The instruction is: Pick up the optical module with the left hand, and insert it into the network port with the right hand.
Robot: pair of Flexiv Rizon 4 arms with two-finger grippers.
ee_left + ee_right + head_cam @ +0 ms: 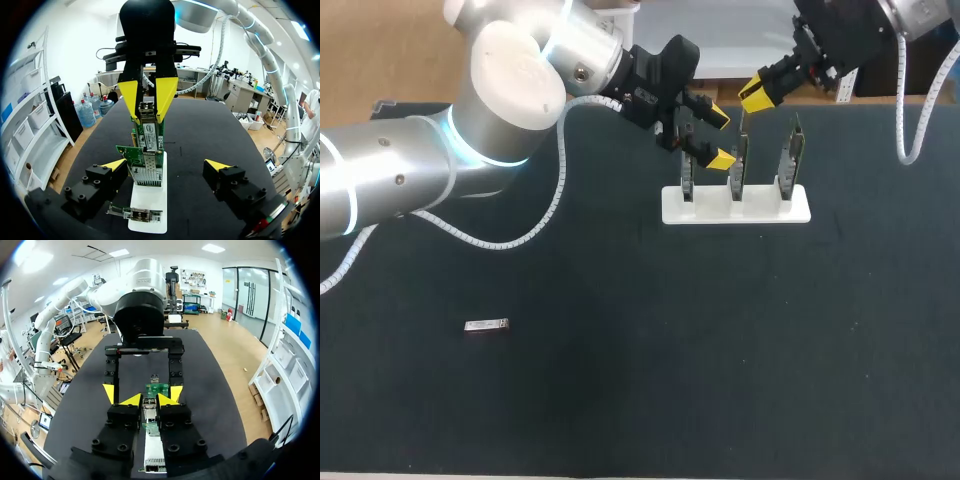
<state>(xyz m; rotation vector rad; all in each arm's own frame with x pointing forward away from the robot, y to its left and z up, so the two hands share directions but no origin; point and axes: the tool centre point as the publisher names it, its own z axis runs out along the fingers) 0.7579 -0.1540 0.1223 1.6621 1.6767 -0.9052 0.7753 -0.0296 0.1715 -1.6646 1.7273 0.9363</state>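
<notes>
Head view. Left arm comes in from the left edge, elbow raised, forearm reaching past the middle. Left gripper (720, 138) hangs over the left end of the white stand (735, 208), fingers spread wide and holding nothing. Right arm drops in from the far right corner, and the right gripper (756, 96) is angled down above the middle card (741, 165), one of three standing upright in the stand. An optical module (486, 326) lies flat on the dark table (720, 350), near left, well apart from both grippers.

Left wrist view. Left gripper (167, 165) is wide, one yellow tip on each side of the stand (156, 197), touching nothing. Ahead of it the right gripper (148, 105) points down at a slant. Its fingers are narrow and pinch a second module (146, 106), small and silver, at the top edge of the middle card (150, 135).

Right wrist view. Right gripper (148, 400) has its tips close together on a small silver piece, which looks like the second module (148, 404), over the stand (152, 455). The left gripper (142, 392) faces it from beyond, spread wide, and a green card (156, 388) shows between its fingers.
</notes>
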